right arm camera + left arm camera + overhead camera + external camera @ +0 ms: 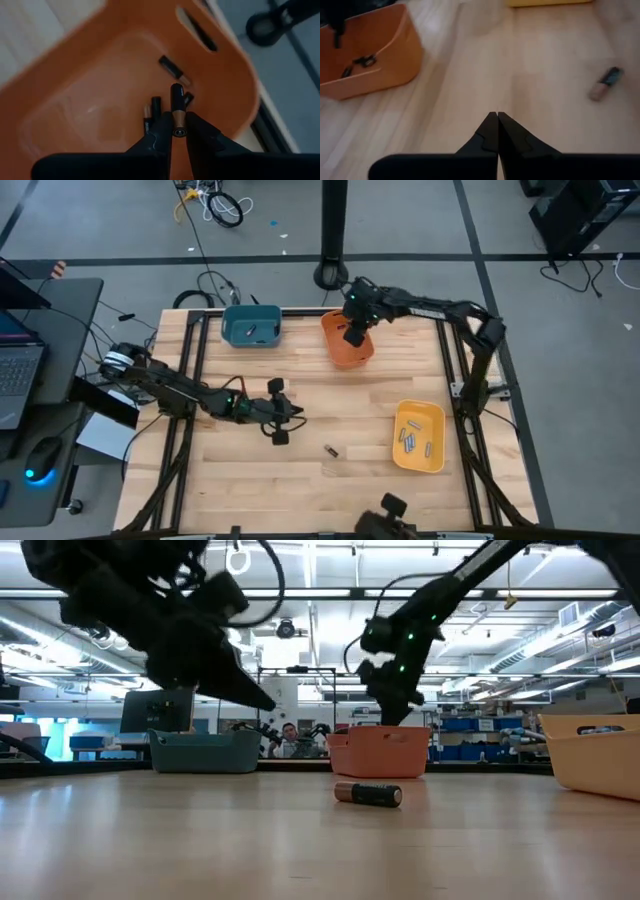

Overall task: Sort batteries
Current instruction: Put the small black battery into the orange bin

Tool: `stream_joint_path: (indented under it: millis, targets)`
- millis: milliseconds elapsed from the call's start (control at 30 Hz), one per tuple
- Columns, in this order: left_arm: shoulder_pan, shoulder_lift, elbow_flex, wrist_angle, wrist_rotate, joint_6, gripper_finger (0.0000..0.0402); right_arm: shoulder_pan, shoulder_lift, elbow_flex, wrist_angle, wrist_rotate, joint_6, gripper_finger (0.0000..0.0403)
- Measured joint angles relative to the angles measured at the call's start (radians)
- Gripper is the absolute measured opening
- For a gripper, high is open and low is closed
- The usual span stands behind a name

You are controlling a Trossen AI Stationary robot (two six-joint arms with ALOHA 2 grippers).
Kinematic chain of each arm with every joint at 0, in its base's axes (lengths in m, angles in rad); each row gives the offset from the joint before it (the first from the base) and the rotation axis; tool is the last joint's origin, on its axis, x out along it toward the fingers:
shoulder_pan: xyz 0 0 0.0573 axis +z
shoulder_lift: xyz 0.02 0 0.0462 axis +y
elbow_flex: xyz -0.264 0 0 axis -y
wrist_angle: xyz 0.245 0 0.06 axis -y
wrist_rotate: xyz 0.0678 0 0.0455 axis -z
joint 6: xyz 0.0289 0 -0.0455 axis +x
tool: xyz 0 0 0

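Right end effector (174, 131) over orange bin (362, 352), grasping battery (176, 107), drop not yet made. We count sorted cells in orange, yellow (437, 457) and teal (231, 337) bins. One stray (331, 450) on surface, near-left of yellow bin. Left end effector (497, 119) clenched, empty. Nearly done.

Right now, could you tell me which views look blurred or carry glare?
Left wrist view: the loose battery and orange bin are smeared. Low view: ceiling lights glare, left arm blurred. Right wrist view: held battery sharp, bin soft.
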Motion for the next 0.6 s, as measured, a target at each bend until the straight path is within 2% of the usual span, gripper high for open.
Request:
stream_joint_path:
  millis: [167,233,367,600]
  targets:
    - [0.052,0.001,-0.027,0.022,0.005,-0.008,0.0005,-0.029,0.107,0.099,-0.077,0.007,0.002,0.0048]
    - [0.061,0.001,-0.042,0.042,0.005,-0.008,0.0005,-0.036,0.133,0.123,-0.112,0.043,0.025,0.0048]
    - [0.079,0.001,-0.055,0.074,0.005,-0.006,0.0005,-0.047,0.137,0.134,-0.176,0.12,0.085,0.0048]
    - [0.101,0.001,-0.055,0.085,0.005,0.023,0.0005,-0.059,0.13,0.129,-0.259,0.132,0.158,0.0048]
